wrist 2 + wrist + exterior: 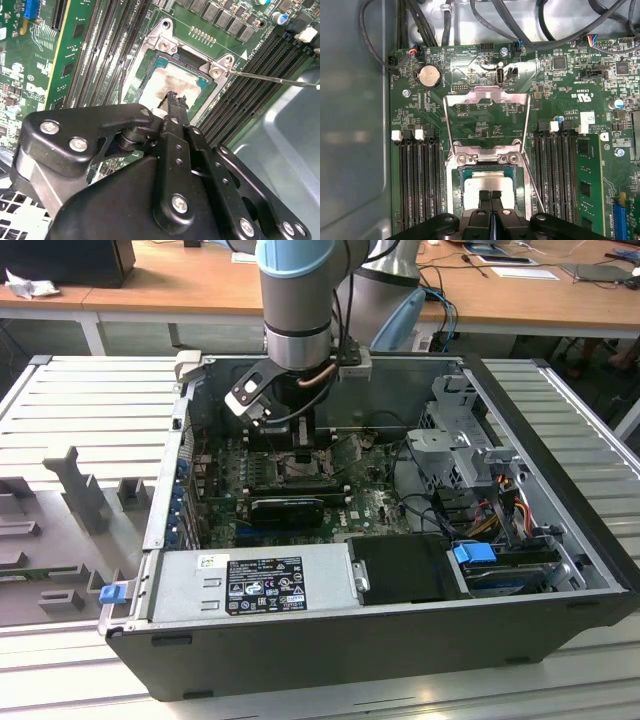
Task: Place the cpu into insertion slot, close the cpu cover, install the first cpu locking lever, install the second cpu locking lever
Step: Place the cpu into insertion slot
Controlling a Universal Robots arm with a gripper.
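Observation:
The cpu (pixel 487 181) (pixel 157 80), pale silver with smudges, lies flat in the insertion slot (pixel 456 186) (pixel 150 62) on the green motherboard. The cpu cover (pixel 487 94), a thin metal frame with a square window, stands flipped open behind the slot. A thin wire locking lever (pixel 534 187) (pixel 272 78) sticks out beside the slot, unlatched. My gripper (pixel 490 196) (pixel 176 98) (pixel 290 445) is shut, with its fingertips together over the near edge of the cpu's top. Nothing is held between them.
Memory slots (pixel 417 180) (pixel 555 175) flank the socket on both sides. A long black finned card (pixel 287 508), the power supply (pixel 250 585), a drive cage (pixel 470 440) and cables (pixel 440 505) crowd the open case (pixel 560 490).

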